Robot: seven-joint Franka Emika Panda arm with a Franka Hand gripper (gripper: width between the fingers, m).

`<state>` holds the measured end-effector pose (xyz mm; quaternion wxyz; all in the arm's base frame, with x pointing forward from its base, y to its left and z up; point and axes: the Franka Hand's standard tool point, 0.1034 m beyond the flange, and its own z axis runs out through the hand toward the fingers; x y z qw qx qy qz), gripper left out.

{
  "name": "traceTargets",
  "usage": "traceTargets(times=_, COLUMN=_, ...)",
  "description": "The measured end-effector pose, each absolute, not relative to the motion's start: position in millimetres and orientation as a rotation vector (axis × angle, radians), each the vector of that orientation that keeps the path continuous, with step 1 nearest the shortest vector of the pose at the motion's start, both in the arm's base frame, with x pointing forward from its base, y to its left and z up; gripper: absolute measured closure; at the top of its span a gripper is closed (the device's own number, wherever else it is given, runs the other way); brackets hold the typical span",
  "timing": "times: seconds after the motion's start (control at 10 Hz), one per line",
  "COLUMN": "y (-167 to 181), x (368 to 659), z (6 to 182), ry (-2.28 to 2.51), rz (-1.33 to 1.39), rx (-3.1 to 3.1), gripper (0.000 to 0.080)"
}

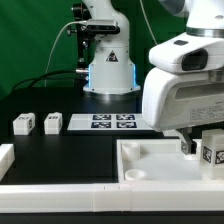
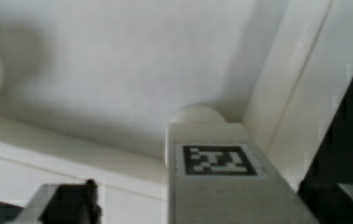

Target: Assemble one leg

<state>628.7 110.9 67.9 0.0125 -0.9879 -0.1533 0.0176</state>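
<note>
A leg [image 2: 217, 165], a short white post with a black-and-white tag, is between my gripper's [image 2: 203, 205] two dark fingers [image 2: 66, 200]. One finger stands clearly apart from the leg and the other is close beside it, so the gripper is open. In the exterior view the leg [image 1: 212, 150] is upright over the white tray [image 1: 150, 165], near the view's right edge, with my gripper [image 1: 203, 148] around it. A round corner socket [image 2: 198, 112] of the tray shows just past the leg's end. I cannot tell whether the leg sits in a socket.
Two more white legs [image 1: 22, 124] [image 1: 52, 123] lie on the black table at the exterior view's left. The marker board [image 1: 112, 122] lies in front of the arm's base [image 1: 108, 70]. A white rail [image 1: 60, 190] runs along the front.
</note>
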Motion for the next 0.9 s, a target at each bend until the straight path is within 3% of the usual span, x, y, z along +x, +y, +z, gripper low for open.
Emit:
traceTargets(times=0.1, y=110.9, x=628.7, z=67.9, ry=-0.478, rz=0.055, rx=-3.079, gripper=0.0394)
traceTargets(times=0.2, y=110.9, x=628.7, z=67.9, ry=-0.47, rz=0.055, rx=-3.08, gripper=0.0506)
traceTargets(times=0.5, y=110.9, x=628.7, z=67.9, ry=-0.412, rz=0.056, rx=-3.089, gripper=0.0506)
traceTargets(times=0.9, y=119.3, x=626.6, z=66.8, ry=0.48, rz=0.059, rx=-3.088, gripper=0.0506)
